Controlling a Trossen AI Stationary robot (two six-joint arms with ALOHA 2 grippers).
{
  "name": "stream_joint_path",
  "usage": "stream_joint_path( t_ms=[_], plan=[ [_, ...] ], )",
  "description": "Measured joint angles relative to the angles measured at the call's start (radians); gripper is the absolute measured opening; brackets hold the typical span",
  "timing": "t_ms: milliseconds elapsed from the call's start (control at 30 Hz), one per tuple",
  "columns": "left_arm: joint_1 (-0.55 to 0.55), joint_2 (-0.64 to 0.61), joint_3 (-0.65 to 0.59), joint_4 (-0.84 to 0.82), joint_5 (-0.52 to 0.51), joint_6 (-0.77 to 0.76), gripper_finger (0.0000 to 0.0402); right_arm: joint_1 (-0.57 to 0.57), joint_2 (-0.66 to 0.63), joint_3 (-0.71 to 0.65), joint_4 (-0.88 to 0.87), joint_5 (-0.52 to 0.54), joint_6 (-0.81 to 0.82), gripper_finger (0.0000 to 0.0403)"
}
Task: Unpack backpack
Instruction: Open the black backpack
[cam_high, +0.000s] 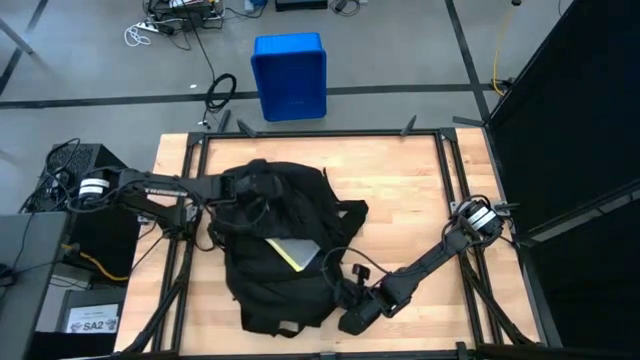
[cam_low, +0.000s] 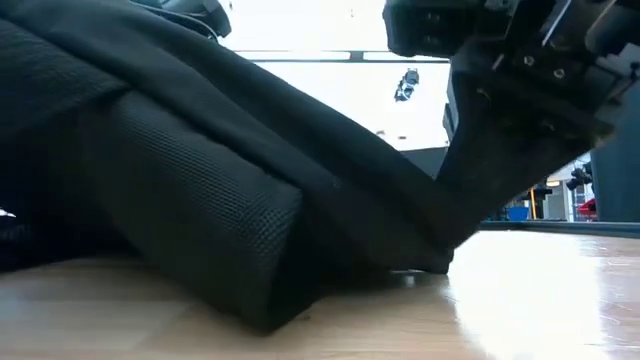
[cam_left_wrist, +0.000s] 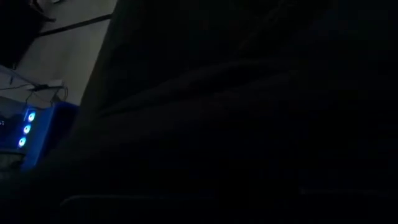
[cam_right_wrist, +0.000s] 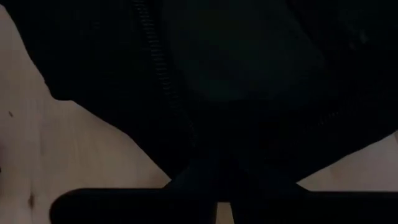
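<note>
The black backpack (cam_high: 285, 215) lies flat on the wooden table's middle, its straps (cam_high: 350, 215) spread toward the right. A flat grey item with a yellow edge (cam_high: 293, 252) shows in its opening. My left gripper (cam_high: 243, 195) is over the backpack's far left part; black cloth fills its wrist view and hides the fingers. My right gripper (cam_high: 352, 318) is down at the backpack's near right edge, shut on black fabric (cam_right_wrist: 205, 165). In the low view it comes down beside the backpack (cam_low: 180, 180). My left gripper is against or just above the backpack's far left part; whether it touches or holds the cloth cannot be told, since the cloth hides the fingers. My right gripper pinches a fold of the backpack's fabric (cam_right_wrist: 208, 163) beside a zipper line (cam_right_wrist: 165, 74), at the near right edge. It comes slanting down from the table's right. The backpack rests on the table.
A blue plastic bin (cam_high: 290, 75) stands on the floor beyond the table's far edge. Bare wood lies to the backpack's right (cam_high: 420, 200) and along the near edge. A black frame rail (cam_high: 320, 133) rims the table.
</note>
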Motion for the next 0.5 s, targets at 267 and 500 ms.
stream_joint_path(
  t_ms=[267,500],
  plan=[
    [0.074,-0.103,0.000,-0.054,0.012,-0.004,0.0000,0.019,0.000,-0.036,0.016,-0.023,0.078,0.0000],
    [0.110,-0.186,0.000,-0.117,0.007,-0.007,0.0000,0.023,0.000,-0.036,0.027,-0.043,0.084,0.0000]
  ],
)
